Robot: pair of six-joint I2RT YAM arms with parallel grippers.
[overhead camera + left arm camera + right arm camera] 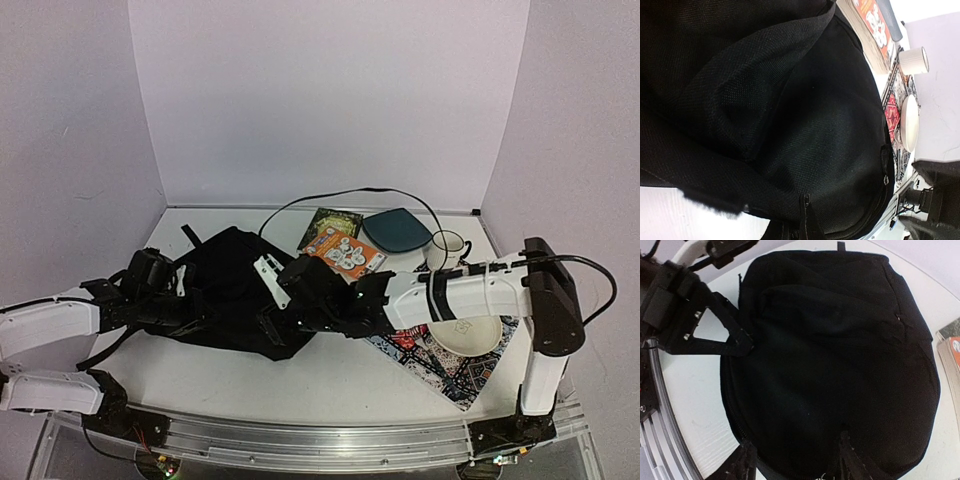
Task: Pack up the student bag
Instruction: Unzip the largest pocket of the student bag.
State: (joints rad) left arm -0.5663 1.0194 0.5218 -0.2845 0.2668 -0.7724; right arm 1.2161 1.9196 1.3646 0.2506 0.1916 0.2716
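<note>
The student bag (232, 275) lies flat on the white counter (330, 375), left of centre, with both arms reaching onto it. The left gripper (746, 345) comes in from the left and is closed narrow, its tips pressed together at the bag's left edge. The right wrist view suggests it pinches a fold of fabric there, though the pinch itself is dark and not plain. The right gripper (795, 462) hangs over the bag's right-hand part with its jaws standing apart and nothing between them but the bag's surface below. A zipper (805, 205) shows at the bag's edge in the left wrist view; whether it is run open cannot be told, and no mouth gapes in any view. To the far side and right lie the goods presumably to be packed: an orange-covered book (345, 250), a green book (335, 222) behind it, a teal pouch (397, 230) and a white mug (446, 250). Nearer on the right is a white bowl (465, 335) on a patterned cloth (450, 380). None is in the bag so far as can be seen. Judgement: the step in hand is readying the bag, holding and opening it, ahead of any loading. The next move calls for the right gripper to settle on the zipper pull or a flap edge and draw it open against the left hold, without dragging the soft bag along the counter
</note>
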